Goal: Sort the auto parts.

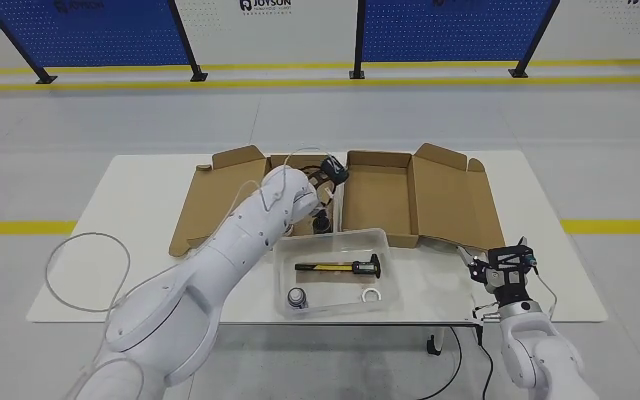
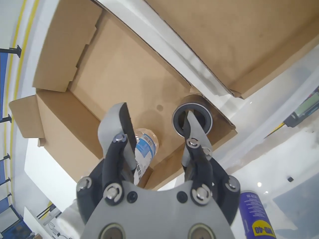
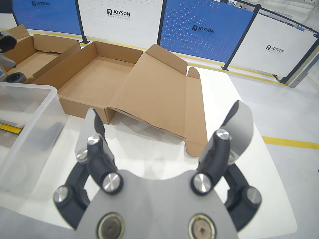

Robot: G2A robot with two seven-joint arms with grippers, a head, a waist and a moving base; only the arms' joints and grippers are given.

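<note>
The black ring part (image 2: 176, 120) lies in the left cardboard box (image 2: 119, 75), in the corner nearest the clear bin (image 3: 30, 93), seemingly its sorted place; the left gripper (image 2: 155, 113) hangs above, jaws spread, gripping nothing; the right gripper (image 3: 165, 109) waits, released, over the table's edge.

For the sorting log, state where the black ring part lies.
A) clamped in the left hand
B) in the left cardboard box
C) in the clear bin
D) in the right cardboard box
B: the black ring part rests in a corner of the left cardboard box, near the open left hand.
</note>
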